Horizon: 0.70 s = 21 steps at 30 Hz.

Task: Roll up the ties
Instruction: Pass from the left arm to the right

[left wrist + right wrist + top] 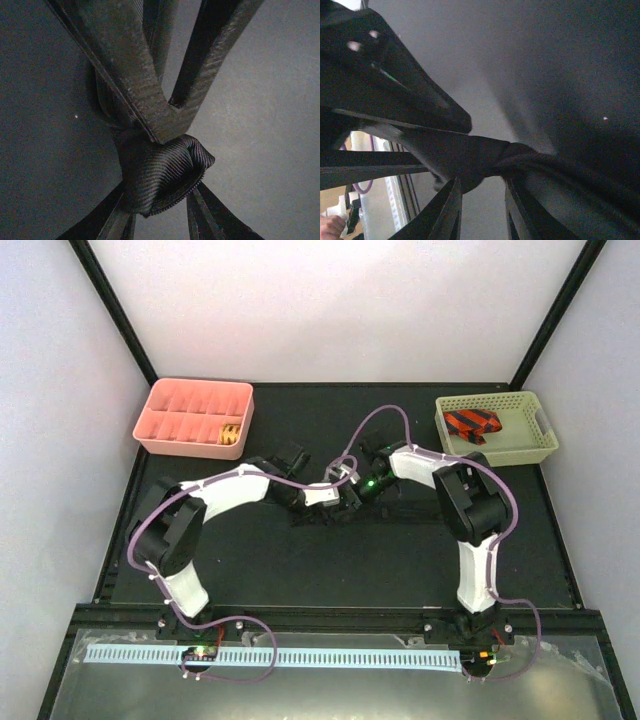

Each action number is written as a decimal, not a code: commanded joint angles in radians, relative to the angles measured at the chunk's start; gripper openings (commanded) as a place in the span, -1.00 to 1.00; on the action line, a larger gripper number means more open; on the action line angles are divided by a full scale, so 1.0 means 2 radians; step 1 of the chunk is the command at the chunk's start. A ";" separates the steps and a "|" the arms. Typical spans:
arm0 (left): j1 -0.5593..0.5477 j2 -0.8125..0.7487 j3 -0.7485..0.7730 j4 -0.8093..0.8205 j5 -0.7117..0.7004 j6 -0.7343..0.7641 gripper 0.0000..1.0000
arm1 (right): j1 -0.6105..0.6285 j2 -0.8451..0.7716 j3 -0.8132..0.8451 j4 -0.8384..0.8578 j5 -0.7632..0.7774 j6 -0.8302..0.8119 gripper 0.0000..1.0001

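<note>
A plain black tie is partly rolled into a small ribbed coil (pixel 165 170) in the middle of the black mat (pixel 250 560). My left gripper (pixel 160 196) is shut on this coil, one finger on each side. My right gripper (pixel 482 181) comes in from the opposite side, with its tips at the coil and the mat showing between its parted fingers. The tie's loose tail (pixel 560 167) trails away to the right. In the top view both grippers meet at mid-table (pixel 343 495). A red-and-black striped tie (pixel 472 424) lies in the basket. A yellow-orange coil (pixel 231 434) sits in the pink tray.
A pink compartment tray (pixel 170 425) stands at the back left of the mat. A pale yellow-green basket (pixel 535 445) stands at the back right. Purple cables (pixel 385 412) loop over both arms. A white perforated strip (pixel 300 657) runs along the near edge.
</note>
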 commanded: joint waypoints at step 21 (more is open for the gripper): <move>-0.006 0.080 0.105 -0.027 0.027 -0.012 -0.39 | -0.043 -0.011 -0.039 0.054 -0.048 0.026 -0.15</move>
